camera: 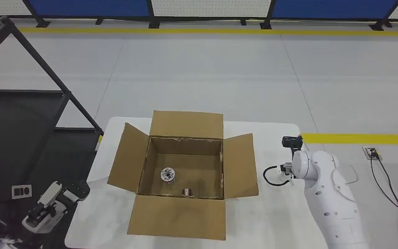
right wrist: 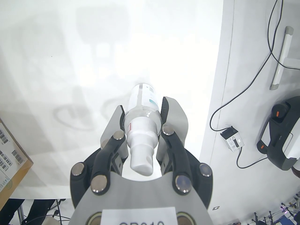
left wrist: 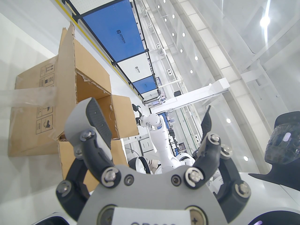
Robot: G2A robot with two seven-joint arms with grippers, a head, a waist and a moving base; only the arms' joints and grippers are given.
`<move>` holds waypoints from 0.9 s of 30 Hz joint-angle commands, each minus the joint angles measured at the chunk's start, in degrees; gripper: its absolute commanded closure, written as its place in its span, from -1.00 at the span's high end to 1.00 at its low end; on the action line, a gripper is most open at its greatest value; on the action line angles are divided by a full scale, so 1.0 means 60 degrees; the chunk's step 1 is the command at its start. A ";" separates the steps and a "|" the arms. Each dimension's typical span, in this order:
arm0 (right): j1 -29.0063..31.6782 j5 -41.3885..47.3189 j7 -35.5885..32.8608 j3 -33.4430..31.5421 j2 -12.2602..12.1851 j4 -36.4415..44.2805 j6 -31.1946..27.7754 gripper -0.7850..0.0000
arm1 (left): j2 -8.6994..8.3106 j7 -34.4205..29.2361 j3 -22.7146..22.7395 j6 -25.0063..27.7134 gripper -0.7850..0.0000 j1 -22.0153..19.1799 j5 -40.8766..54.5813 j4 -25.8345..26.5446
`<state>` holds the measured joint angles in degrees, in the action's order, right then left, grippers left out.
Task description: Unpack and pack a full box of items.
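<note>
The table (right wrist: 70, 47) lay straight ahead of the right gripper (right wrist: 143, 108), the open box (camera: 186, 124) off to its side. Its jaws squeezed a spray bottle (right wrist: 143, 97), bottom pointing out at the table, nozzle toward the wrist. The left gripper (left wrist: 151, 108) gaped wide, empty.

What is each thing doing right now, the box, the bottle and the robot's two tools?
Cardboard box: open, all four flaps folded out.
Round item: lying on the box floor.
Spray bottle: gripped, over the table.
Right tool: shut on the spray bottle.
Left tool: open, empty.
</note>
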<state>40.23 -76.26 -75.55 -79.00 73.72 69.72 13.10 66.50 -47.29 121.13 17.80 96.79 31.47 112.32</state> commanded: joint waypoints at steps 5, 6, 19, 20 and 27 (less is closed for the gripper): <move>-0.0102 -0.0108 -0.0075 0.0069 0.0005 -0.0145 0.0069 0.31 | 0.0000 0.0000 0.0000 0.0000 1.00 0.0000 0.0000 0.0000; -0.0082 -0.0143 -0.0069 0.0063 0.0002 -0.0077 0.0109 0.34 | 0.0000 0.0000 0.0000 0.0000 1.00 0.0000 0.0000 0.0000; 0.1251 -0.2319 0.0206 0.0196 -0.0038 0.4976 0.1934 0.76 | 0.0001 0.0039 -0.0002 -0.0015 1.00 -0.0003 -0.0007 0.0002; 0.1485 -0.2562 0.0337 0.0400 -0.0017 0.5757 0.2024 1.00 | 0.0001 0.0151 -0.0006 -0.0058 1.00 -0.0009 -0.0031 0.0022; 0.1784 -0.2789 0.1050 0.2467 0.0179 0.8482 0.0548 1.00 | -0.0016 0.0451 0.0281 -0.0026 1.00 -0.0021 0.0102 -0.0282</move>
<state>51.80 -94.32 -69.80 -66.47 74.55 120.33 18.73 66.44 -44.70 122.46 17.55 96.69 32.02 111.07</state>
